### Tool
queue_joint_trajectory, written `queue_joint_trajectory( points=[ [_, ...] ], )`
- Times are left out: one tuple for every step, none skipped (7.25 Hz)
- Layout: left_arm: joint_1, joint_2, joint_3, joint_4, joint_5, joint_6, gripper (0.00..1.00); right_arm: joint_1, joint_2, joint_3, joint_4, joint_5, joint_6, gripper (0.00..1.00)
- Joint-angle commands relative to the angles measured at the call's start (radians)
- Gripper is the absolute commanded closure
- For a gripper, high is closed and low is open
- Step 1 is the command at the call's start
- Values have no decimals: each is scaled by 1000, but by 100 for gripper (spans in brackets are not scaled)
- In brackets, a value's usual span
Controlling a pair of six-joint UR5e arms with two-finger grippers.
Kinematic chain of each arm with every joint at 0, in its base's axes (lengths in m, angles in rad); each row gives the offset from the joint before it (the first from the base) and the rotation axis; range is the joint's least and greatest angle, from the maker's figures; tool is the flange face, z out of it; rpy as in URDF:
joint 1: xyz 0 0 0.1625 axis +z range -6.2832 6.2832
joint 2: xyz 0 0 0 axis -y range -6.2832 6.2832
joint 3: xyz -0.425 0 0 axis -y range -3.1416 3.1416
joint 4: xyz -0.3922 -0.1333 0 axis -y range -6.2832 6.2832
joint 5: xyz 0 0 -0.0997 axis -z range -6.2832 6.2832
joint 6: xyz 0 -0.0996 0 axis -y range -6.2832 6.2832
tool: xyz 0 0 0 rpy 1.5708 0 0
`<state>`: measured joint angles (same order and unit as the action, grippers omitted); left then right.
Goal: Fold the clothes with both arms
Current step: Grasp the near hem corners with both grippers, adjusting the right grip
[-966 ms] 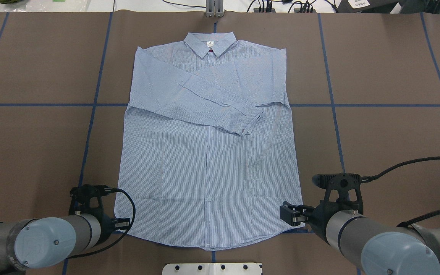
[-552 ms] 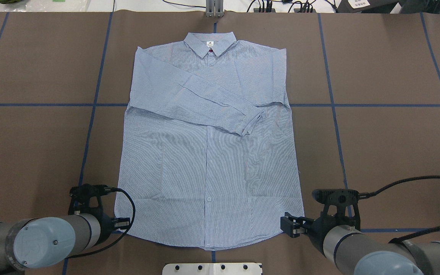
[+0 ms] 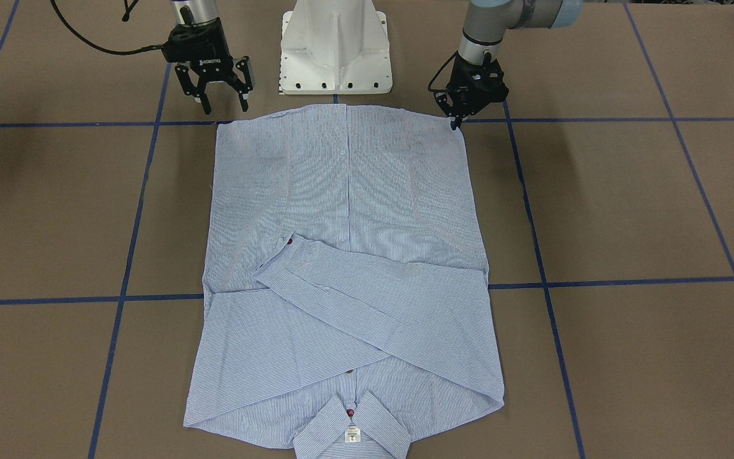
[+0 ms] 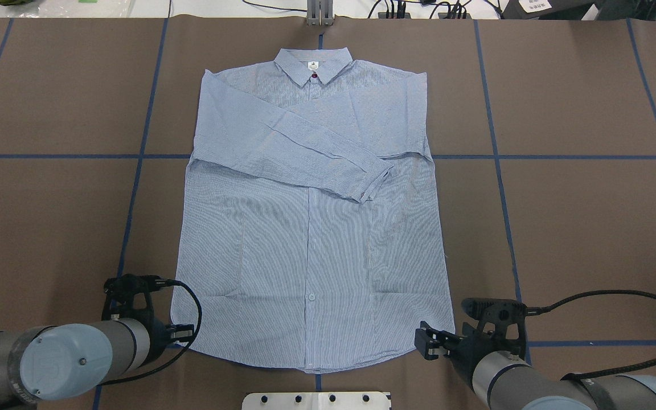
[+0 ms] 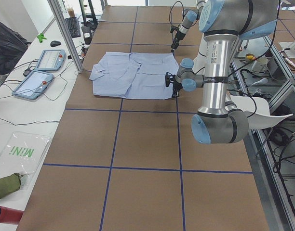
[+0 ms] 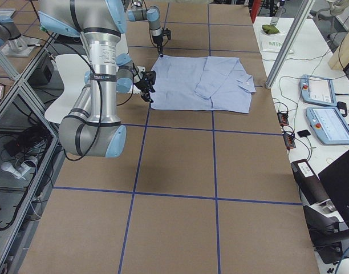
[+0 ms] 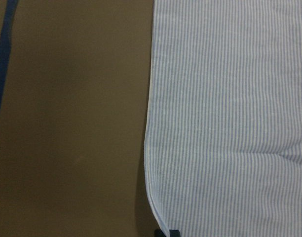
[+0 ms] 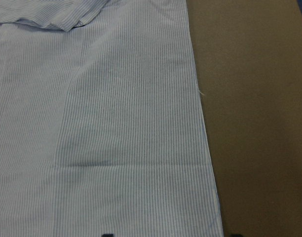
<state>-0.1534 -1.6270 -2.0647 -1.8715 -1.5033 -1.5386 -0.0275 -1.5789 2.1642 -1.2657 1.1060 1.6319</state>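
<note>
Brown-papered table (image 4: 578, 228), blue tape grid. Shirt (image 4: 311, 239) flat at centre, sleeves crossed over chest, hem toward robot-side edge. Left gripper (image 3: 455, 123) at one hem corner, fingers pressed together; hold on cloth unclear. Right gripper (image 3: 225, 108) by other corner, fingers spread.

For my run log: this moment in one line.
shirt: flat, sleeves folded; left gripper: shut on hem corner; right gripper: open over other corner
</note>
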Motion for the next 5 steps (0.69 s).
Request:
queue_joint_trajectory(
  points=[
    [2, -1, 0, 0, 0, 0, 100, 0, -30, -61, 57, -38, -4, 25],
    [2, -2, -2, -2, 0, -2, 100, 0, -41, -67, 55, -50, -4, 30],
    [0, -2, -2, -2, 0, -2, 100, -3, -41, -79, 55, -69, -3, 33],
    [0, -2, -2, -2, 0, -2, 100, -8, -33, -89, 55, -81, -1, 37],
    [0, -1, -2, -2, 0, -2, 100, -14, -29, -108, 55, -96, 3, 40]
  ],
)
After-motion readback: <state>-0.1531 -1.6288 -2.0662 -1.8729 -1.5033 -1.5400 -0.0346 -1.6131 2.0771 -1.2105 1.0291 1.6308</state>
